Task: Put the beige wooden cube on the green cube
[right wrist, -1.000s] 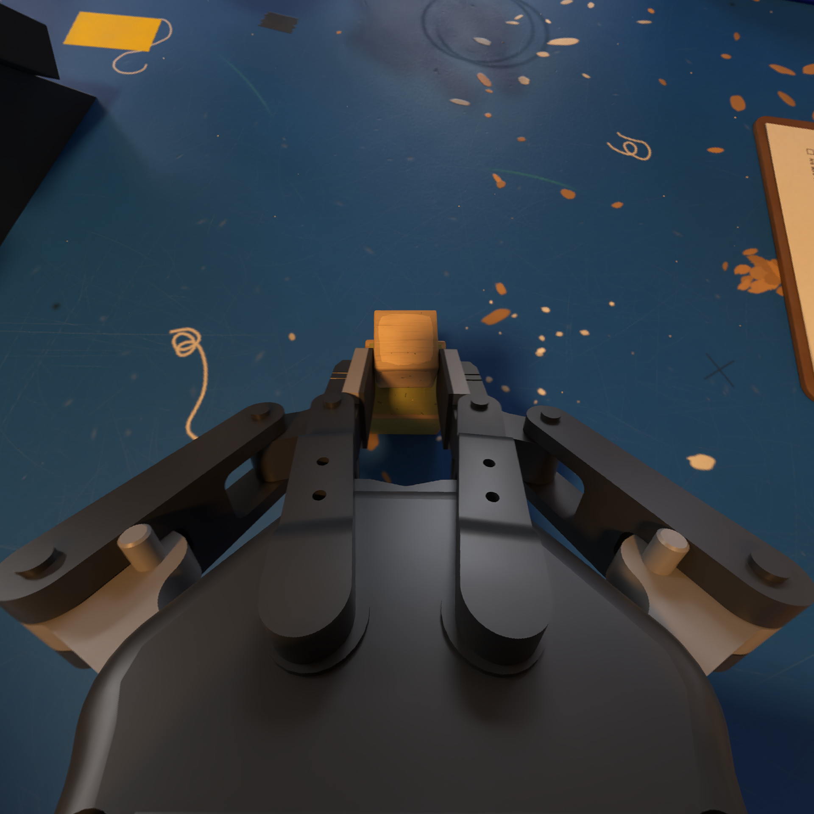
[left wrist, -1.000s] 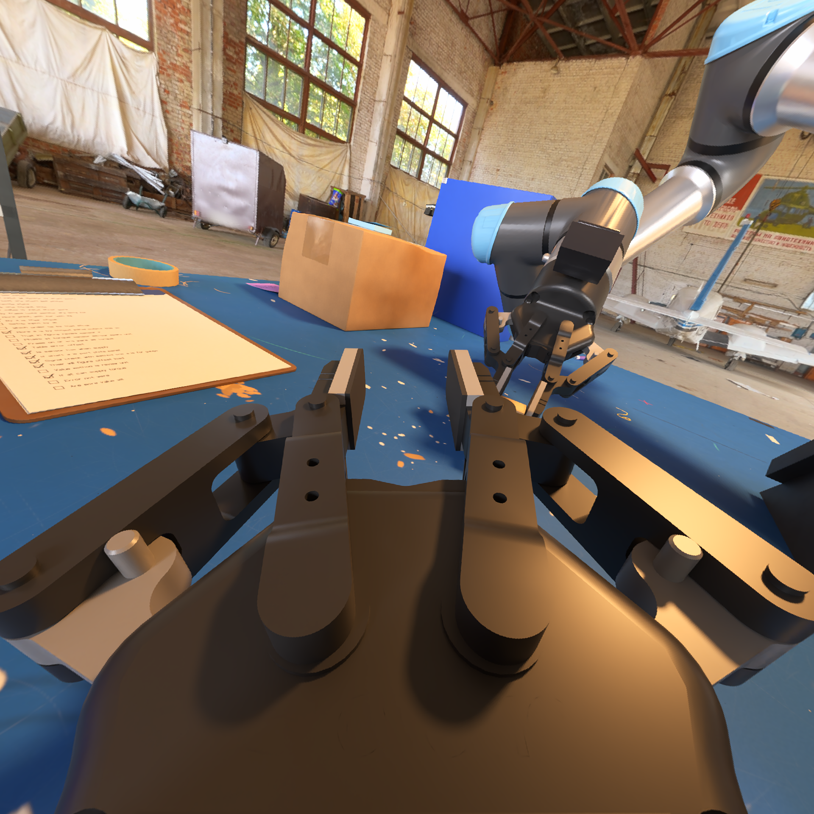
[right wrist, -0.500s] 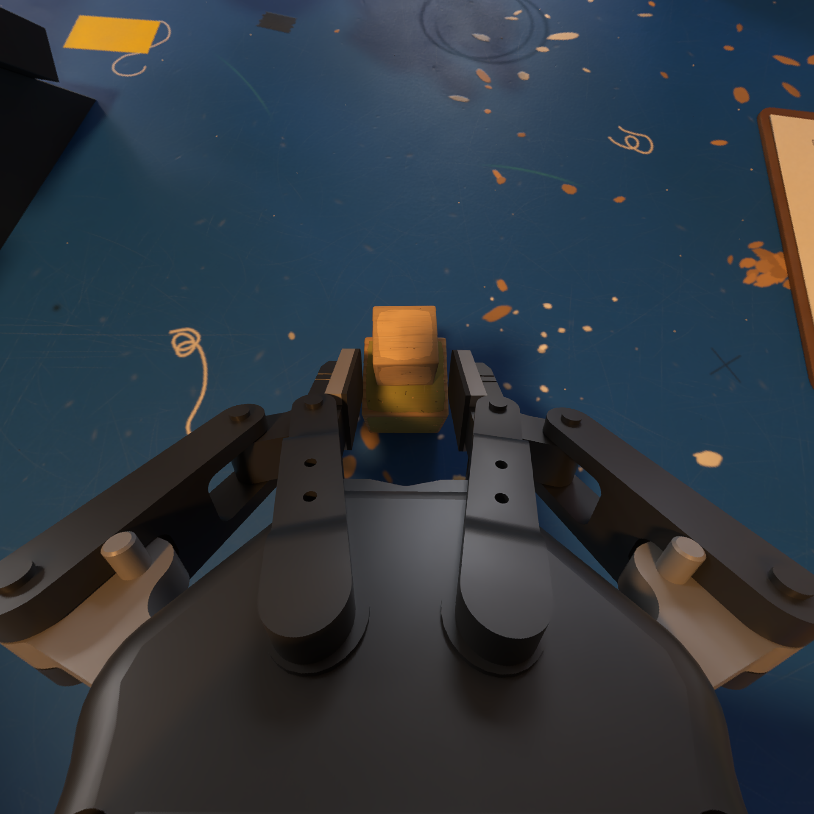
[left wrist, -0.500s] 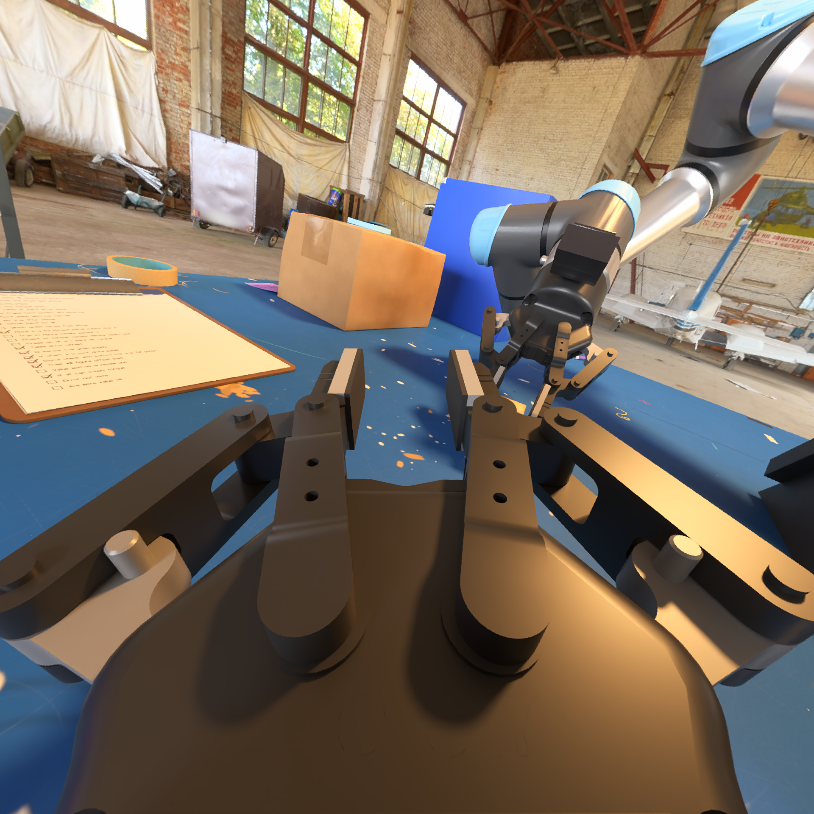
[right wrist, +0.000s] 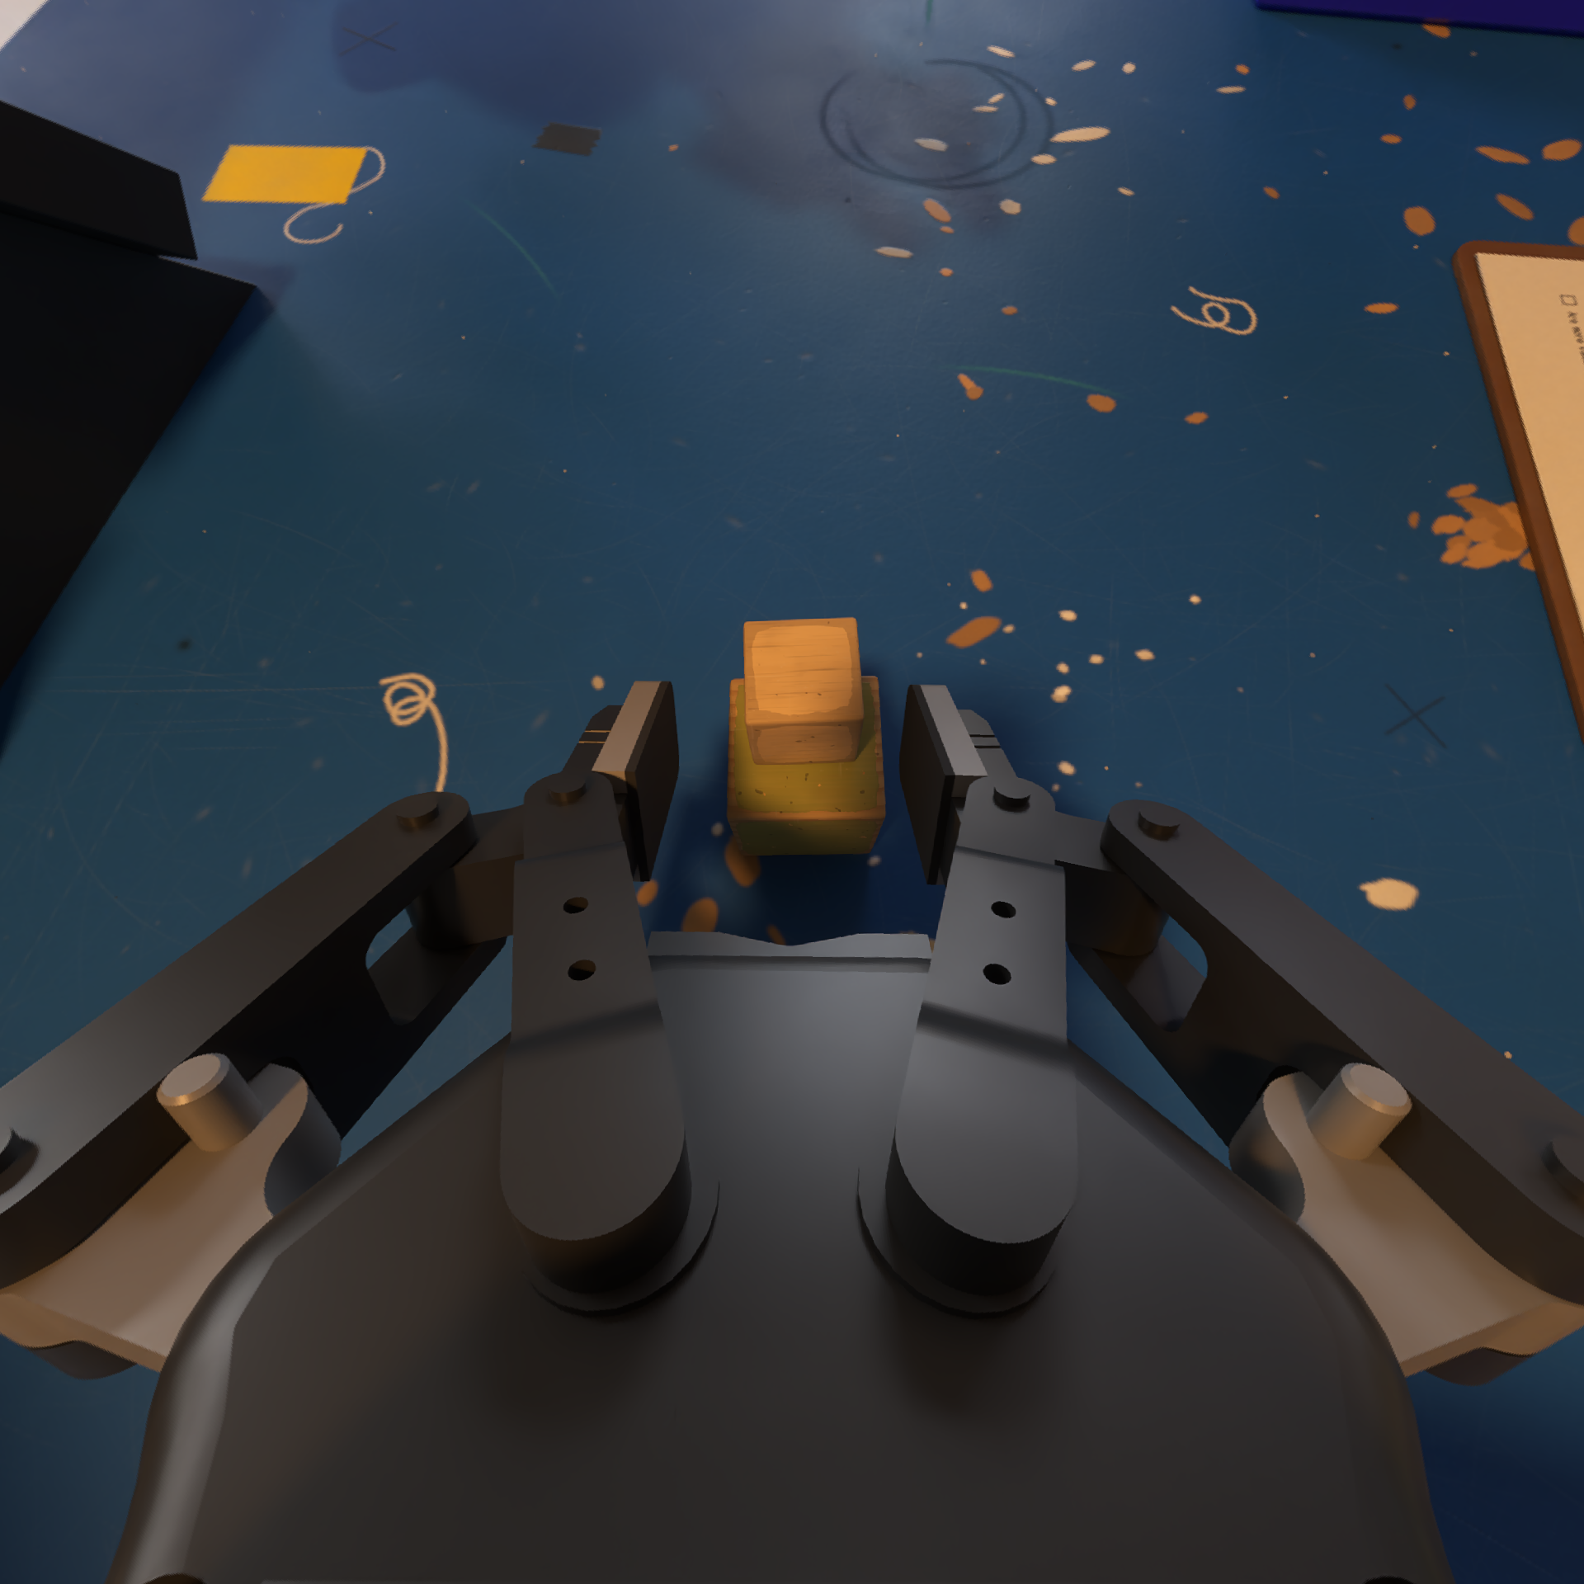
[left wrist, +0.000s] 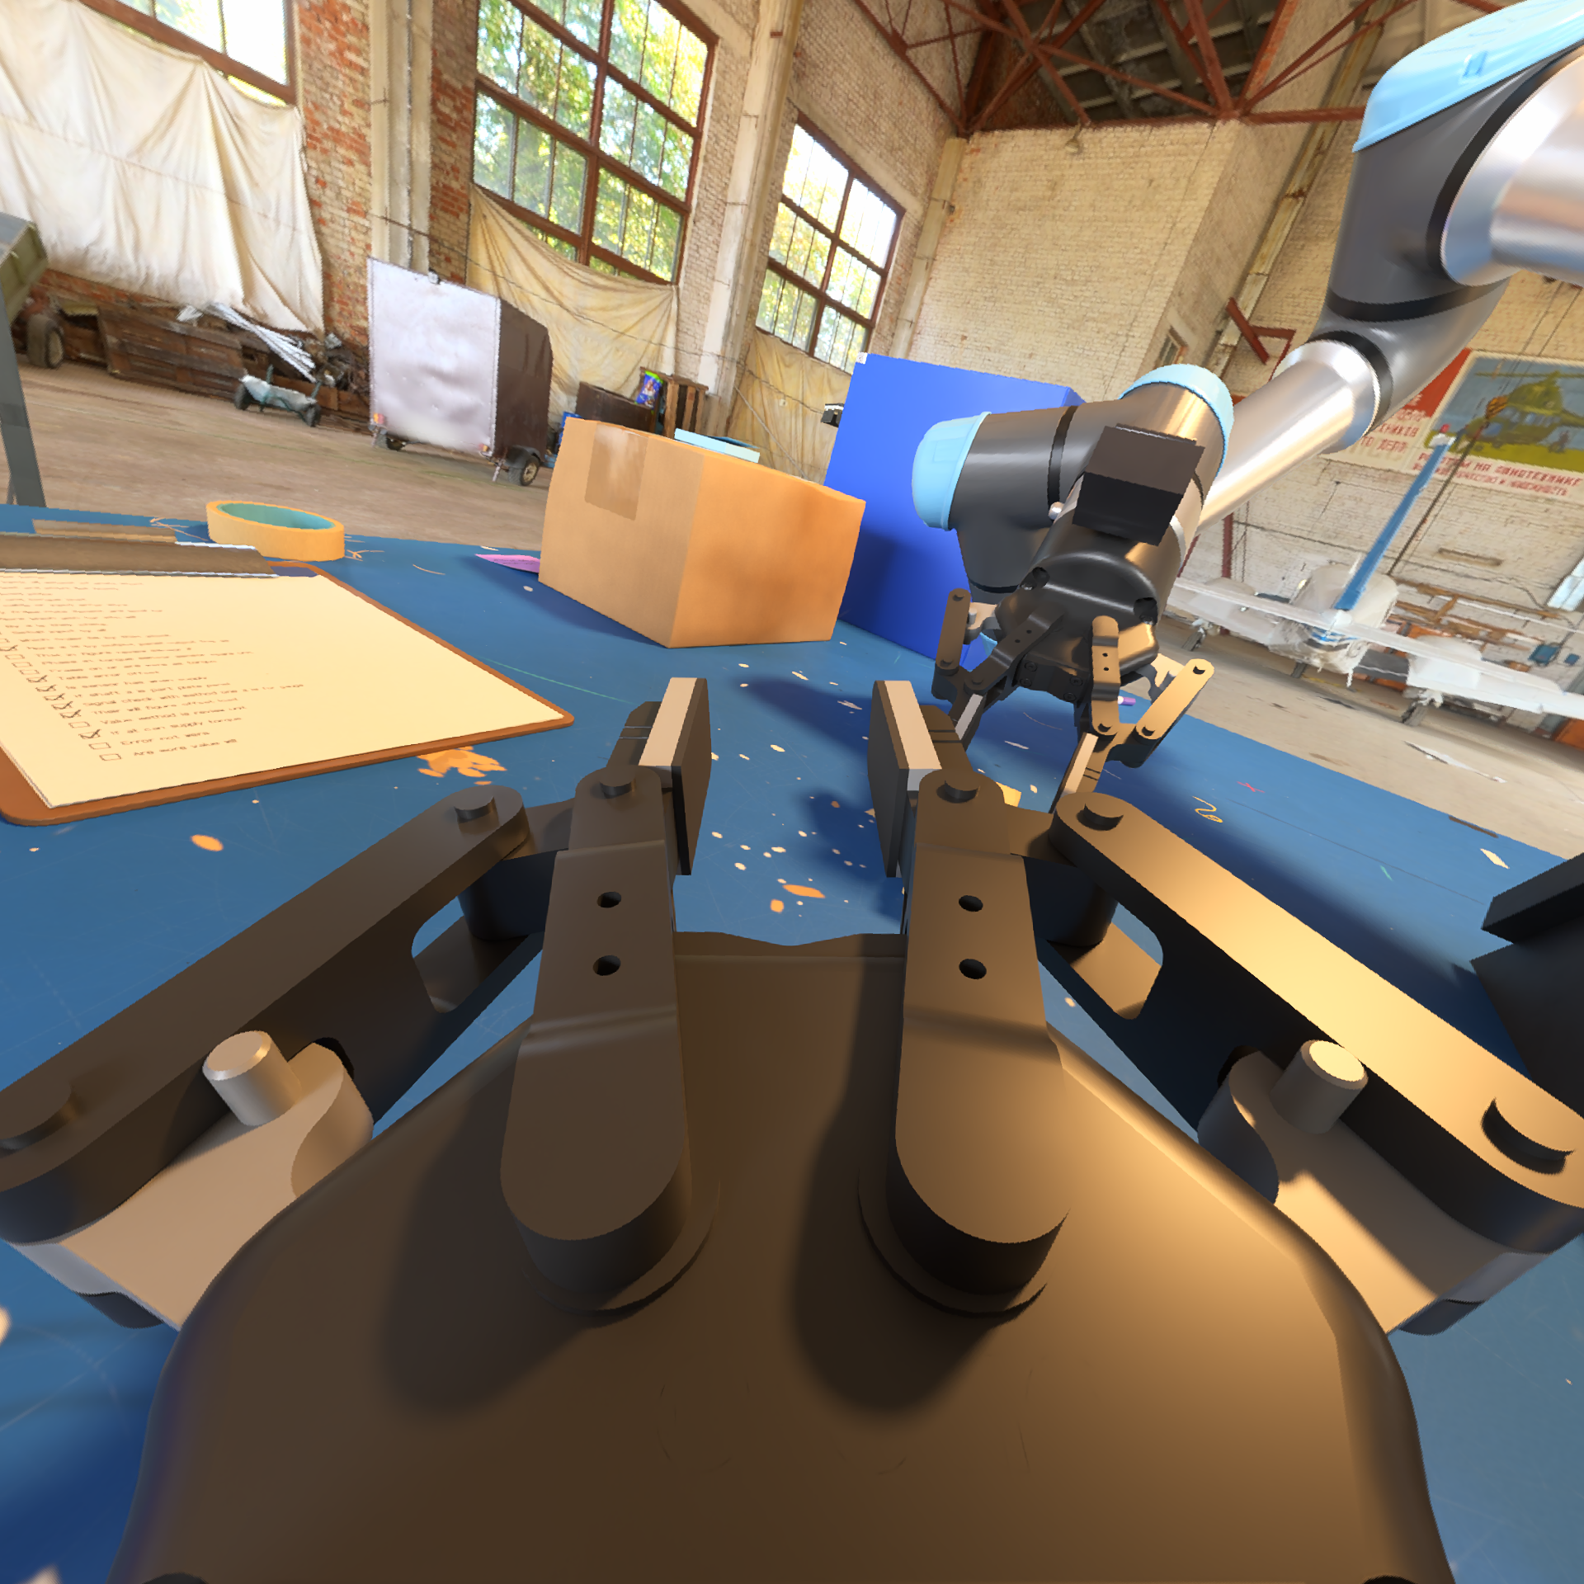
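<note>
In the right wrist view the beige wooden cube (right wrist: 801, 690) rests on top of the larger green cube (right wrist: 806, 793), which stands on the blue table. My right gripper (right wrist: 793, 763) is open, its pads on either side of the stack and clear of it, a little above. In the left wrist view my left gripper (left wrist: 784, 754) is open and empty, low over the table. The right gripper (left wrist: 1024, 746) shows there farther off, open and pointing down; the cubes are mostly hidden behind my left gripper's right finger.
A clipboard with paper (left wrist: 214, 677) lies at the left, also at the right edge of the right wrist view (right wrist: 1534, 411). A cardboard box (left wrist: 694, 531), a blue panel (left wrist: 909, 480) and a tape roll (left wrist: 274, 527) stand farther back. A black block (right wrist: 77, 360) sits left.
My right gripper opened, let go of the beige cube on the green cube, and rose and drew back a little. My left gripper has not moved.
</note>
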`<state>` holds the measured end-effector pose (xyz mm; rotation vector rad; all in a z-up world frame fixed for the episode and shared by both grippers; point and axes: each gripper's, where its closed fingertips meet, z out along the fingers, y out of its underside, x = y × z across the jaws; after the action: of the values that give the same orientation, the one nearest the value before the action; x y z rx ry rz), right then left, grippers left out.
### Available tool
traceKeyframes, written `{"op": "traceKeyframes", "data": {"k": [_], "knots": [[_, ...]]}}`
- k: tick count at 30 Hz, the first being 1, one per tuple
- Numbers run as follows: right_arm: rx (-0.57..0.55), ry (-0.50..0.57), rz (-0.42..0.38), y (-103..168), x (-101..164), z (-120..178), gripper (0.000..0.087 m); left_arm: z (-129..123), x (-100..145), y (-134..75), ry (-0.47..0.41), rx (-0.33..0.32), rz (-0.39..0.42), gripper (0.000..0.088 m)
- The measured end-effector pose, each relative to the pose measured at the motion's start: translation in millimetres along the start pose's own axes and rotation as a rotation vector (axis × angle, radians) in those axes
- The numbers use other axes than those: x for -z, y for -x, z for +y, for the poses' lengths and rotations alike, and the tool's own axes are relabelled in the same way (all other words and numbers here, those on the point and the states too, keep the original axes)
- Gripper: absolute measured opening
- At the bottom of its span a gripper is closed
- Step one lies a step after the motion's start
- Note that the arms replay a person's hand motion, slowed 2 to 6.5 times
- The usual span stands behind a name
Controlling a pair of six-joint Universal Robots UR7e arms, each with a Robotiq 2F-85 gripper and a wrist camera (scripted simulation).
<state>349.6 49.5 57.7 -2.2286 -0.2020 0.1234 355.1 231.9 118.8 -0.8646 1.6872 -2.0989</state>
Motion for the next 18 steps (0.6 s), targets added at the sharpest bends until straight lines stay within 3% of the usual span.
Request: {"op": "traceKeyframes", "data": {"k": [9,18], "knots": [[-0.021,-0.041,0.000,5,8,-15,0.0617,-1,1,0,-0.006,0.000,0.004,0.0336],[-0.018,-0.096,0.048,9,18,-37,0.0670,-1,1,0,-0.009,-0.001,0.005,0.0341]]}}
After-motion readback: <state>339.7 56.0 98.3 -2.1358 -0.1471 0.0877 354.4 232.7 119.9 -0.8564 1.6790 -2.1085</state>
